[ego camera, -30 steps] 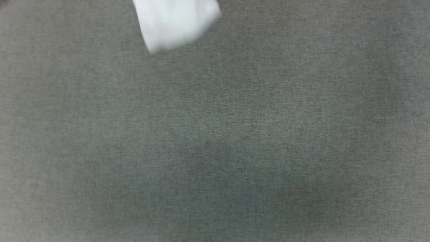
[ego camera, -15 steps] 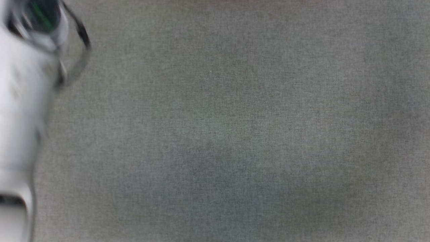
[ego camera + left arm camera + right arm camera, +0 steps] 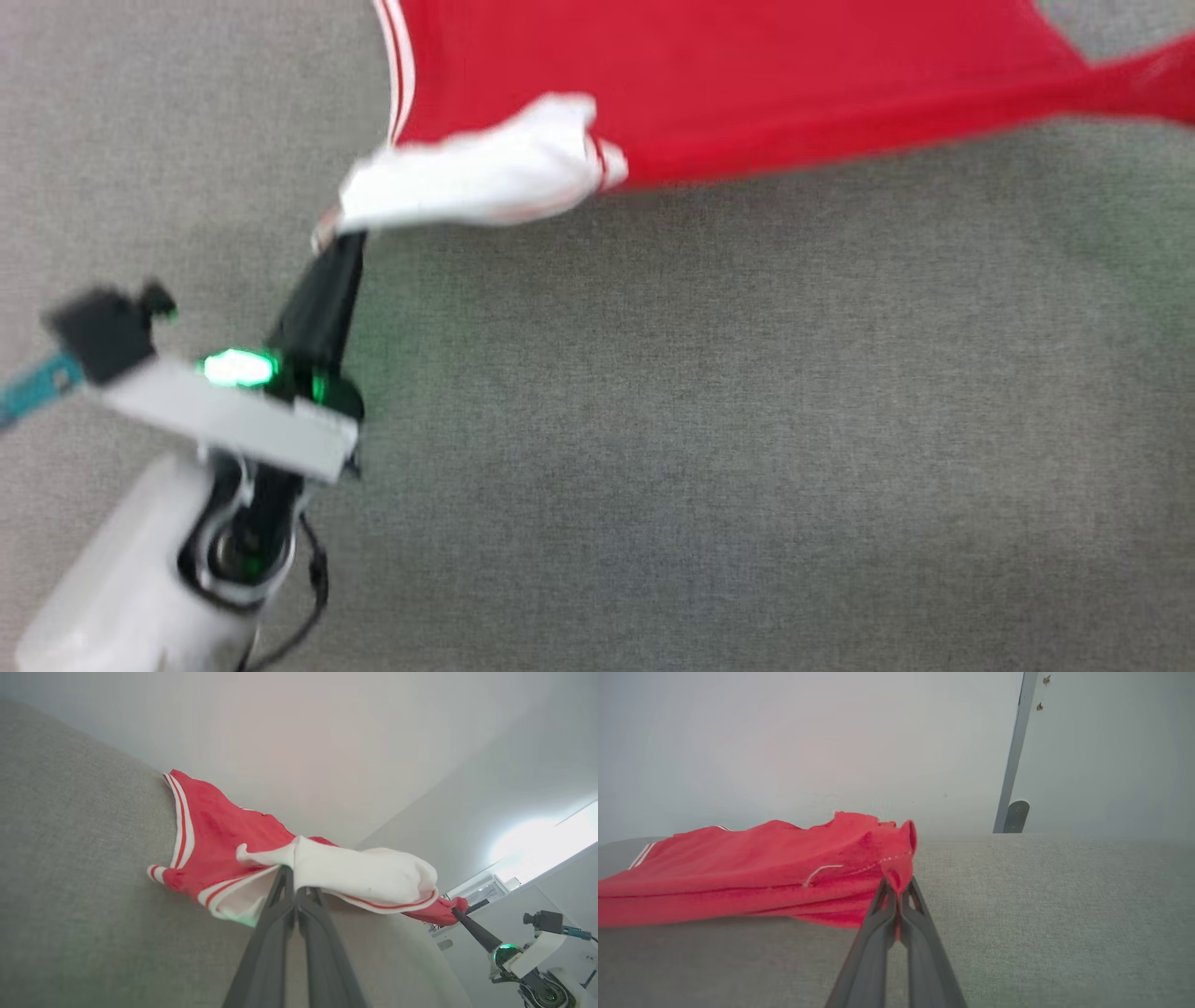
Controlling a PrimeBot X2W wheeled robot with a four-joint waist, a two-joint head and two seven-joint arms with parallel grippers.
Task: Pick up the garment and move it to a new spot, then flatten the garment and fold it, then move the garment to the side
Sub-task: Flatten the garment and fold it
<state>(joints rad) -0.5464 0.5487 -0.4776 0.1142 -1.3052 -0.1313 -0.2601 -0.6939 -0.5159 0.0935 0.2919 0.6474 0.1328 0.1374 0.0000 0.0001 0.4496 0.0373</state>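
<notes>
The garment [image 3: 728,84], a red jersey with a white sleeve and striped trim, stretches across the top of the head view over the grey surface [image 3: 709,420]. My left gripper [image 3: 334,239] is shut on the white sleeve's end, its dark fingers rising from the lower left. In the left wrist view the closed left gripper [image 3: 293,883] pinches the garment [image 3: 219,835] at the white sleeve. The right gripper [image 3: 896,885] is shut on a red edge of the garment [image 3: 752,872] in the right wrist view. That right gripper [image 3: 454,911] also appears far off in the left wrist view, holding the garment's other end.
The grey fabric surface spreads wide below and to the right of the garment in the head view. A pale wall [image 3: 808,742] and a grey upright post [image 3: 1013,756] stand beyond the surface's far edge.
The garment has come into the head view from the top and the left arm from the lower left. Earlier frames held just a blurred white patch, then a blurred arm at the left edge.
</notes>
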